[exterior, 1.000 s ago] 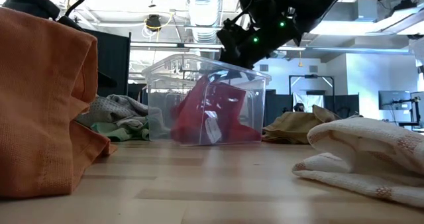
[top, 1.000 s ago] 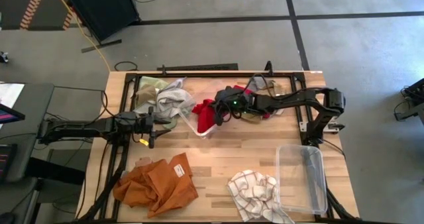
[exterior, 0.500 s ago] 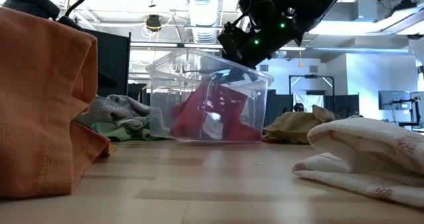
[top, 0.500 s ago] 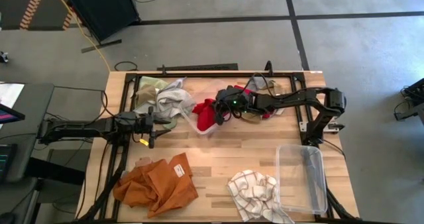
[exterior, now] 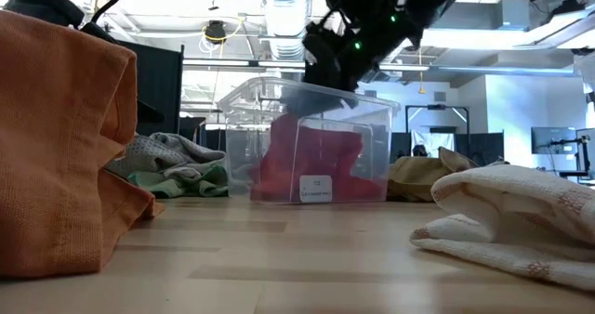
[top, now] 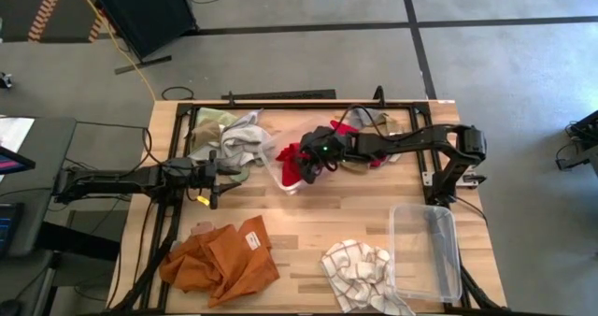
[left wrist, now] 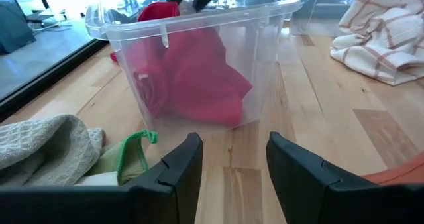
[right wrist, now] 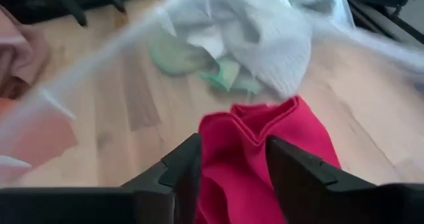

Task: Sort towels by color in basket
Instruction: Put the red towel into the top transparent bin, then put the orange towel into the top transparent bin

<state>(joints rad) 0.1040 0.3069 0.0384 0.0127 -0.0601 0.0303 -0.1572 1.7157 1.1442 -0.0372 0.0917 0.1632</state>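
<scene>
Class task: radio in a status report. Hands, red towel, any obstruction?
Right hand open above clear bin. Red towel in bin, released. Left hand open, waiting beside bin. Nothing blocking.

Right gripper (top: 306,163) now sits further toward the left arm than before, above the clear bin (exterior: 311,147); jaws parted where they were pinched. Red towel (exterior: 311,161) slumps lower inside; the bin sits level, shifted sideways.

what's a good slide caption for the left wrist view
Left gripper, fingers open, faces a clear bin holding the red towel on the wooden table.
</scene>
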